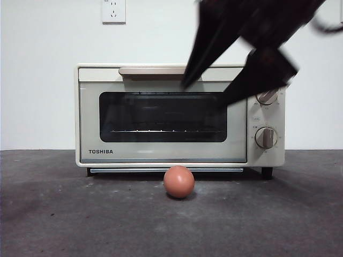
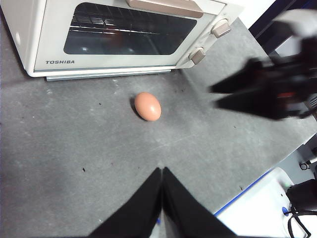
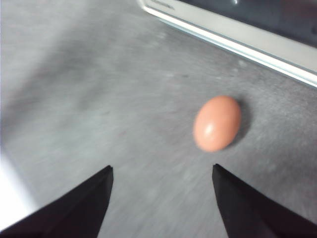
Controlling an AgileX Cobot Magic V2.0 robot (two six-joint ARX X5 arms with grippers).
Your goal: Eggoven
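The reddish-brown egg (image 1: 178, 181) lies on the grey table just in front of the cream TOSHIBA oven (image 1: 161, 155), whose dark glass door (image 1: 163, 116) is closed. My right gripper (image 1: 203, 94) hangs open and blurred high in front of the oven's right half, above the egg. In the right wrist view the egg (image 3: 217, 123) lies ahead of the open right gripper (image 3: 161, 168), apart from both jaws. My left gripper (image 2: 161, 169) is shut and empty, well back from the egg (image 2: 147, 106). The right gripper (image 2: 214, 97) also shows there, off to the egg's side.
The oven has a beige handle (image 1: 153, 71) along the door's top and two knobs (image 1: 266, 137) on its right panel. A wall socket (image 1: 113, 10) sits on the white wall behind. The table edge (image 2: 247, 191) runs near the left arm.
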